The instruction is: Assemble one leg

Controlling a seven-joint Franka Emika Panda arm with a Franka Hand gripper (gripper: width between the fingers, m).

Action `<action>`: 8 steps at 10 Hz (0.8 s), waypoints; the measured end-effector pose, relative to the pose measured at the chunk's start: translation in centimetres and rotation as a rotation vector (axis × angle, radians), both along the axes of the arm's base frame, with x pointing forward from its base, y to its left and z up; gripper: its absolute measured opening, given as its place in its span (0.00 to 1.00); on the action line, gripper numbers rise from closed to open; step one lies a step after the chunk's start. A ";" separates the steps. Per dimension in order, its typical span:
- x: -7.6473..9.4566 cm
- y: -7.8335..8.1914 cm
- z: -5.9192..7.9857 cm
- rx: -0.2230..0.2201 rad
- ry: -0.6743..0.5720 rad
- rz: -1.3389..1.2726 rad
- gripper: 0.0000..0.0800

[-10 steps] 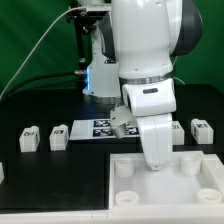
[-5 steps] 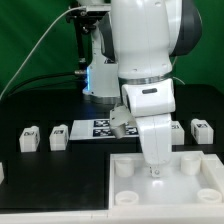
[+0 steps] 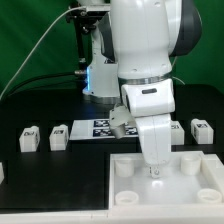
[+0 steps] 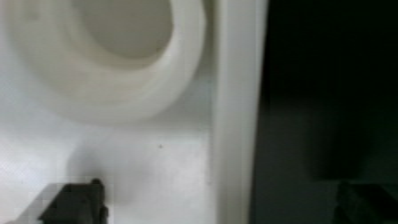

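Note:
The large white square top (image 3: 165, 192) lies at the front of the exterior view, with round sockets at its corners. My gripper (image 3: 153, 172) is low over its far edge, between the two far sockets. In the wrist view my gripper (image 4: 214, 205) is open: one finger (image 4: 71, 205) is over the white top (image 4: 143, 150) beside a round socket (image 4: 107, 50), and the other is over the black table, with the top's edge between them. It holds nothing. Small white tagged legs stand on the table: two at the exterior view's left (image 3: 29, 139) (image 3: 58, 136) and two at the right (image 3: 202, 130).
The marker board (image 3: 98, 128) lies flat behind the top, partly hidden by my arm. A white post and cables (image 3: 90, 60) stand at the back. Another small white piece (image 3: 2, 172) shows at the exterior view's left edge.
My gripper has opened, staying at nearly the same height. Nothing else has moved.

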State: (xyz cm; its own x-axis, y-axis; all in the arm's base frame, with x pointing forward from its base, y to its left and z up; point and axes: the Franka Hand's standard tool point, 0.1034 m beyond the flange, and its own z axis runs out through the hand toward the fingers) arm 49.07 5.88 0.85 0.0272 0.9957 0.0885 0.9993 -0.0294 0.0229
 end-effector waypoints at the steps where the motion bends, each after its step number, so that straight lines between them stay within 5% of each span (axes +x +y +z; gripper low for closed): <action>1: -0.1 0.0 1.1 -0.004 -0.010 -0.042 0.81; 3: -1.1 1.8 3.8 -0.008 -0.015 -0.199 0.81; 5: -2.1 5.2 6.4 0.004 0.000 -0.499 0.81; 8: -3.4 9.6 8.0 0.042 0.023 -0.900 0.81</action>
